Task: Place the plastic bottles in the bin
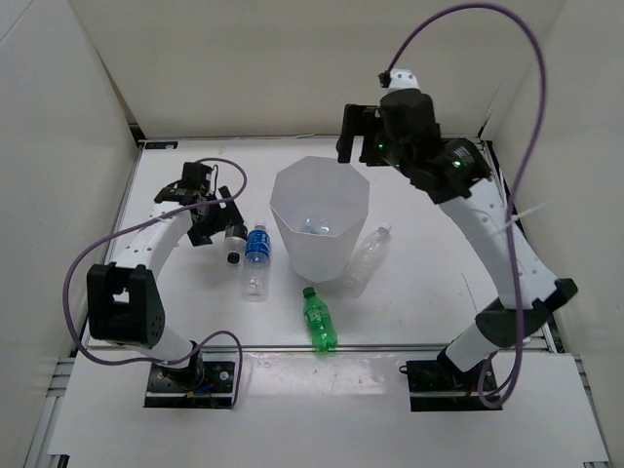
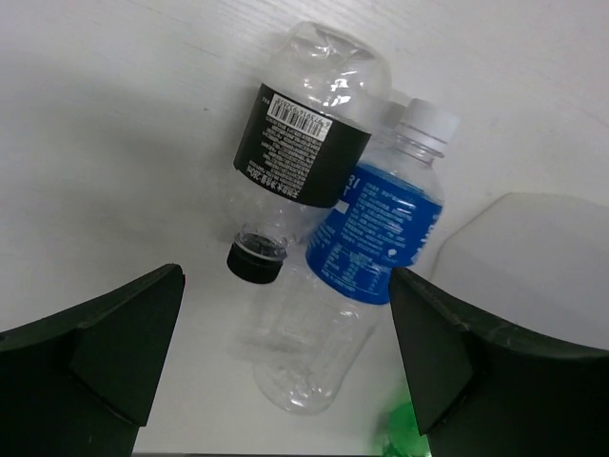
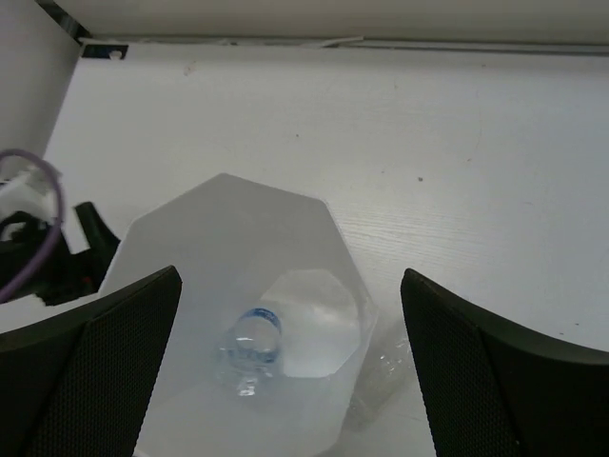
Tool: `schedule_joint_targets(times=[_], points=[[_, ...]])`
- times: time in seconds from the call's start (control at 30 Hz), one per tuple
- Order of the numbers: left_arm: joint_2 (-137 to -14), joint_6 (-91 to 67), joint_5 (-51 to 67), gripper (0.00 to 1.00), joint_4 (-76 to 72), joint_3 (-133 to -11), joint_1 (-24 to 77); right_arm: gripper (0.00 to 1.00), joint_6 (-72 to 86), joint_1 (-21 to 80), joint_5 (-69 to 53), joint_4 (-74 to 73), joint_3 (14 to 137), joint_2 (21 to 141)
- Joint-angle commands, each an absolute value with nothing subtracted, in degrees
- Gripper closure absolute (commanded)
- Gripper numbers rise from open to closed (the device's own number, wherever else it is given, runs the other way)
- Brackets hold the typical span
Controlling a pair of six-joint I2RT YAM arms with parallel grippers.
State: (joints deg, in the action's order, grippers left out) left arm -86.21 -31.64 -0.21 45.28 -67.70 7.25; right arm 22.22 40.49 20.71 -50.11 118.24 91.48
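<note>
At the table's left side, the left gripper (image 2: 285, 357) hung with its fingers spread wide and empty over 2 bottles lying against each other. One was a black-capped bottle (image 2: 303, 143), clear, crinkled and black-labelled. The other was a blue-labelled bottle (image 2: 379, 228) with a ribbed white cap. A sound grasp would likely close gently across the labelled middle, since thin plastic buckles. Rightward stood the bin (image 1: 317, 263), translucent, faceted and tapering, with 1 blue-banded bottle (image 3: 252, 345) inside. A green bottle (image 1: 319, 320) lay before it and a clear bottle (image 1: 369, 255) beside it. Above the bin, the right gripper (image 3: 300, 371) hovered, equally wide and empty.
</note>
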Motion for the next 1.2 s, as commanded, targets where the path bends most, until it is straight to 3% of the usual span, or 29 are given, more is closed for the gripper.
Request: schedule_joint_targets(times=[0.0,0.23,0.33,0.4,0.5,0.6,0.87,1.0,1.17], points=[[-88.8,-27.8,-0.7,0.00,40.8,-65.7,8.3,0.00,21.0,40.3,21.8,-51.9,120.0,86.4],[-97.5,-26.7,-3.5,0.00,37.0,-65.7,8.3,0.00,20.3,40.3,19.3,-55.9,120.7,83.6],[-101.9,-26.2,-3.5,0.05,37.0,-68.6,8.3,0.00,19.3,40.3,18.8,-57.3,121.2,83.6],[-104.0,-26.2,-3.5,0.14,37.0,-70.0,8.3,0.00,18.7,40.3,18.8,-57.3,121.2,83.6],[-104.8,-26.2,-4.6,0.42,37.0,-70.7,7.8,0.00,18.7,40.3,18.8,-57.3,121.2,83.6],[-105.3,-26.2,-4.6,0.44,37.0,-70.7,7.8,0.00,19.2,40.3,18.2,-57.3,121.2,84.1],[-94.2,-30.9,-8.4,0.72,44.9,-73.6,7.8,0.00,20.6,40.3,18.2,-57.3,121.2,84.6],[-82.3,-37.6,-9.9,0.70,52.2,-83.7,10.2,0.00,26.1,38.2,18.0,-57.3,115.0,82.3],[-76.1,-40.3,-11.2,0.69,57.6,-94.8,14.1,0.00,37.0,30.0,11.6,-57.8,104.9,78.8]])
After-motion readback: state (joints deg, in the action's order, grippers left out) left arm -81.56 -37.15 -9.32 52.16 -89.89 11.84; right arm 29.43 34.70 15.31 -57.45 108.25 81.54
